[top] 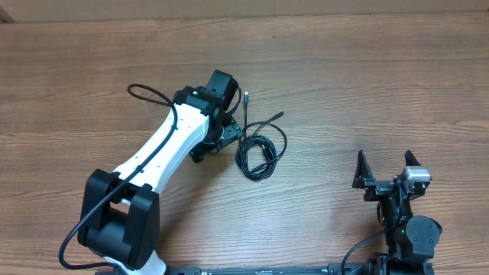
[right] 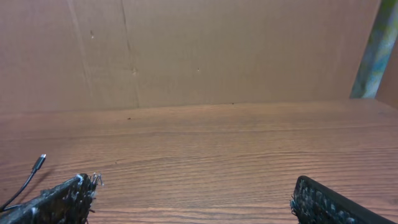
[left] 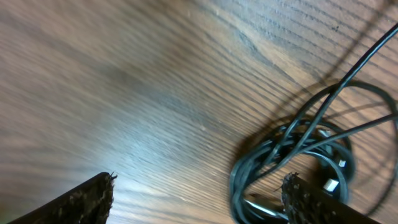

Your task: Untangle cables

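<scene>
Overhead view: the cables [top: 263,153] lie in one loose coil on the table [top: 367,76] at frame centre, two plug ends trailing toward the top. The left gripper [left: 199,205] sits just left of the coil, jaws wide apart with one over the coil; contact with the coil cannot be confirmed. The right gripper [top: 384,164] stands at lower right, spread open and empty, well apart from the coil.

You look to be in a robot lab: two robot arms [top: 164,145] stand at a wooden surface [top: 367,84], with a cardboard wall [right: 217,50] behind.
</scene>
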`<action>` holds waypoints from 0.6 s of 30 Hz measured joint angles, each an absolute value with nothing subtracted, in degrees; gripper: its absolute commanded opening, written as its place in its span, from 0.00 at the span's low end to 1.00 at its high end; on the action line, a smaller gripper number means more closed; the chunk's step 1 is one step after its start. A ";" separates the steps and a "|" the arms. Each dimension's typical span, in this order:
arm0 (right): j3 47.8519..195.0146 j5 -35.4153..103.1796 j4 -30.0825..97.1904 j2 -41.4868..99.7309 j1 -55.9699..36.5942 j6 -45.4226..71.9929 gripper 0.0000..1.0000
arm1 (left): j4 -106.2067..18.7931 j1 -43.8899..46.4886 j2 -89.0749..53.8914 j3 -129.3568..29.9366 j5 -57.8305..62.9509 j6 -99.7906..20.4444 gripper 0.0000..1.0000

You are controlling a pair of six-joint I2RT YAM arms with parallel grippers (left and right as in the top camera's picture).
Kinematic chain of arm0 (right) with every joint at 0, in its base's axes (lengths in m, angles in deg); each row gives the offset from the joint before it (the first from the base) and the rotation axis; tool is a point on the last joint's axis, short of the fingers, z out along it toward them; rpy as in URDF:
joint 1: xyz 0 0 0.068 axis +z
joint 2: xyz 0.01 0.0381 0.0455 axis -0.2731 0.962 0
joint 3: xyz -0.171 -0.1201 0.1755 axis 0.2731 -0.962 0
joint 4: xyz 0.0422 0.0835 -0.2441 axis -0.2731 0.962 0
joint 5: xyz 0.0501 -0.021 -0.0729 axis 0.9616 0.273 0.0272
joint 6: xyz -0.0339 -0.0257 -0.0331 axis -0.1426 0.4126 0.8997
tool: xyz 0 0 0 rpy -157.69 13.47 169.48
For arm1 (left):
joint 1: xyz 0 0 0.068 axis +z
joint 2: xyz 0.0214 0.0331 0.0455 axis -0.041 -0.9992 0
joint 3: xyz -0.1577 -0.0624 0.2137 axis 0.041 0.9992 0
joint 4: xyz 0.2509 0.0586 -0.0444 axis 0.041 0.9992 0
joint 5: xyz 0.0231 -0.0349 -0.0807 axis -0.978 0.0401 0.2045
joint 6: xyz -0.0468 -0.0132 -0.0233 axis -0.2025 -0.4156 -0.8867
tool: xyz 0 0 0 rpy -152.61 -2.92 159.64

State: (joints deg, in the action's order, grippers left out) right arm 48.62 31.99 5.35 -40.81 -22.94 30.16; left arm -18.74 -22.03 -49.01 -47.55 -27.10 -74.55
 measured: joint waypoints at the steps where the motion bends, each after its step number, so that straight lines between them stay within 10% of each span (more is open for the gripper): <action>1: 48.62 31.99 5.33 -40.81 -22.94 30.18 1.00 | -18.74 -22.05 -49.01 -47.55 -27.47 -73.39 0.78; 18: 48.62 31.99 5.35 -40.81 -22.92 30.14 1.00 | -28.35 -26.05 -49.01 -47.55 -23.97 -41.78 1.00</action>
